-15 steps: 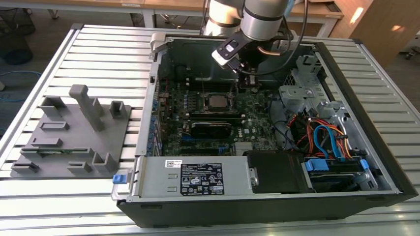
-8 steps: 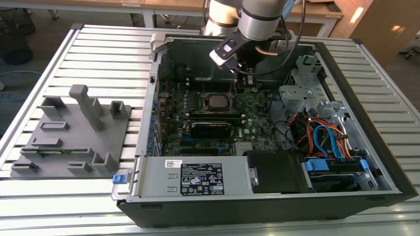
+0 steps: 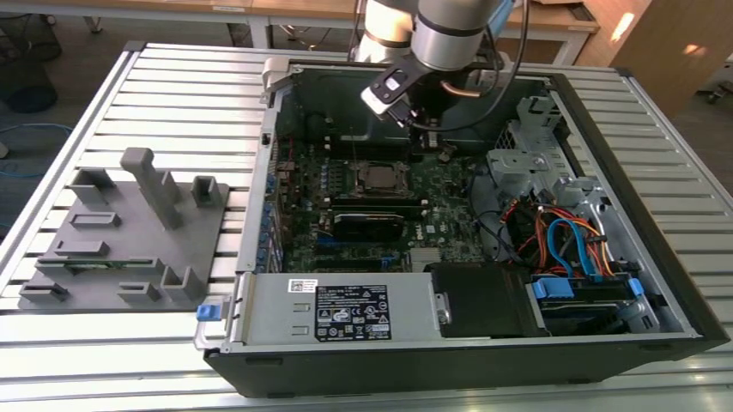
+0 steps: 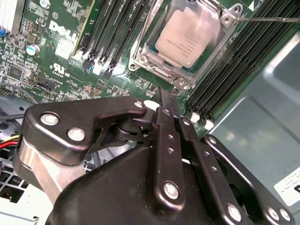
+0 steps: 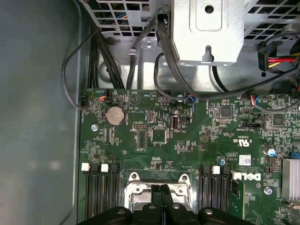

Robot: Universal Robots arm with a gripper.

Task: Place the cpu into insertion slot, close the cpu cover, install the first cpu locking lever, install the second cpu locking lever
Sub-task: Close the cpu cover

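The gripper (image 3: 432, 148), clenched empty, is hovering at two o'clock of the cpu (image 3: 375, 176) in the exterior view; the wiry locking lever (image 4: 272, 19) is looking springy, best pressed near its tip.

In the first wrist view the insertion slot (image 5: 136, 190) is largely hidden under the gripper (image 5: 161, 187) and cropped by the edge, while in the second wrist view the cpu cover (image 4: 161, 75) is cut off on its side farthest from the gripper.

The cpu (image 4: 190, 40) has a dull silver-grey metal top. The cpu cover (image 4: 161, 72) is bright bare metal. The gripper (image 4: 168, 99) is smooth black metal (its screws shine). The circuit board (image 5: 187, 140) is glossy green.
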